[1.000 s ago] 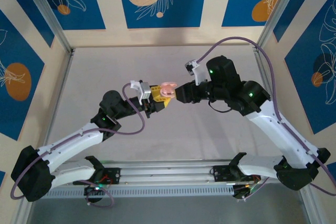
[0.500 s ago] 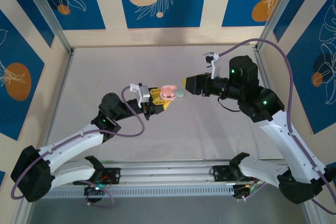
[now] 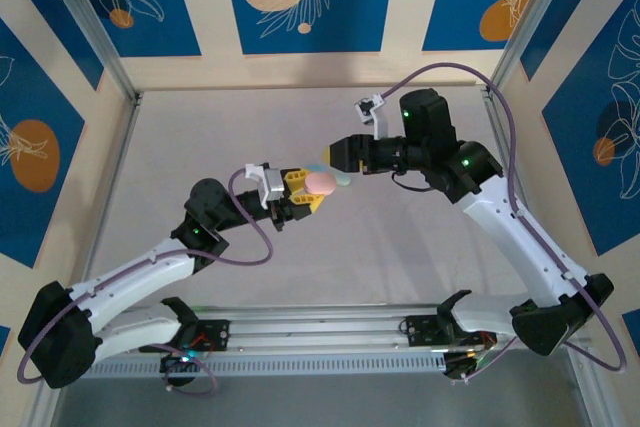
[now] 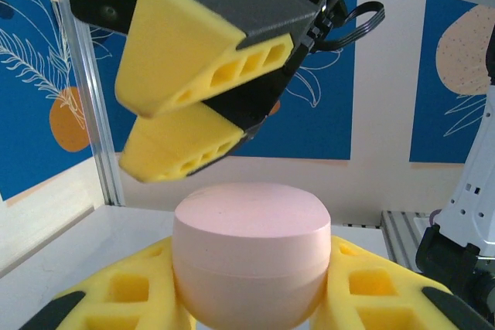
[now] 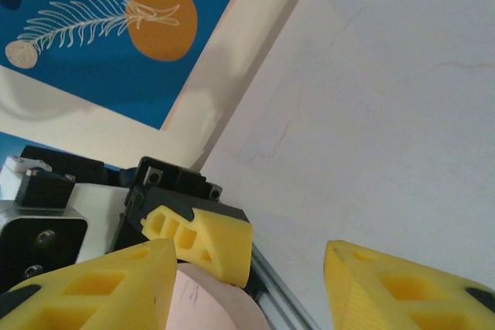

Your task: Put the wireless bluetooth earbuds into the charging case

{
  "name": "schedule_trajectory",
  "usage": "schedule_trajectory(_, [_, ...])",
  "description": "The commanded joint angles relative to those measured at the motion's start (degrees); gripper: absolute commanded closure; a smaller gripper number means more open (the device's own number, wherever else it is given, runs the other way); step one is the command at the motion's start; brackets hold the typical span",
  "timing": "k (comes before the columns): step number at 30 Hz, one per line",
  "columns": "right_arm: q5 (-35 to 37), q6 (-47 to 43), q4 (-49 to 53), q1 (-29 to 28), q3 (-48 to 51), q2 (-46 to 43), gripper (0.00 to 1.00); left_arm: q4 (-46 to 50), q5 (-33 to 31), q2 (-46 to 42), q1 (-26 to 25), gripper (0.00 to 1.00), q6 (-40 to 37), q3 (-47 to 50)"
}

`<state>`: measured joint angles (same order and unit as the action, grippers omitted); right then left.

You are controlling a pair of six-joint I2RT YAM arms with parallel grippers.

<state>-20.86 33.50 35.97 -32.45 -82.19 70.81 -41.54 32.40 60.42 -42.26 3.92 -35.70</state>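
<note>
The charging case [image 4: 251, 253] is a pink rounded pebble with its lid down, and my left gripper [image 4: 251, 295] is shut on its lower half, above the table's middle [image 3: 320, 184]. My right gripper [image 3: 342, 153] hovers just beyond and above the case, jaws open with nothing between them. Its two yellow fingers [image 4: 186, 59] hang over the lid in the left wrist view. From the right wrist, the case [image 5: 209, 307] lies beside my right gripper's [image 5: 255, 291] left finger. The earbuds are hidden.
A small pale teal rounded thing [image 3: 341, 178] lies right behind the pink case; I cannot tell what it is. Grey tabletop [image 3: 420, 247] spreads all around, fenced by metal posts [image 3: 95, 27] and blue patterned walls.
The case lid stood open earlier and is now down. My right gripper drew back to the right, then returned left over the case with its jaws wider. The left gripper kept its hold.
</note>
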Motion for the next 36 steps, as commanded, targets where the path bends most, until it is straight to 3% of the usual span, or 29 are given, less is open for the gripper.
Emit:
schedule_trajectory(1, [-3.35, -0.34, 2.94, 0.10, -2.00, -0.13, 0.46, -1.79, 0.10, -0.92, -0.70, 0.68, -0.72, -0.99])
schedule_trajectory(5, [-2.94, 0.08, 2.38, 0.56, 0.68, -2.07, 0.45, -1.94, -1.22, -0.66, -0.74, 0.68, 0.28, -1.05])
schedule_trajectory(13, [-13.65, 13.22, -15.36, 4.40, 14.77, -8.29, 0.39, -6.31, -3.27, 0.95, -0.73, 0.67, 3.20, -0.92])
schedule_trajectory(19, [-18.86, 21.79, -25.16, 3.60, 19.12, -7.75, 0.34, -8.16, -2.63, 3.00, -0.76, 0.67, 4.53, -2.19])
schedule_trajectory(27, [-21.37, 23.29, -25.11, 2.17, 17.93, -5.11, 0.34, -7.44, -2.86, 2.77, -0.83, 0.67, 4.55, -2.15])
schedule_trajectory(36, [-22.69, 25.50, -23.62, 2.65, 17.67, -4.18, 0.42, -6.19, -2.96, 2.33, -0.88, 0.66, 3.76, -2.11])
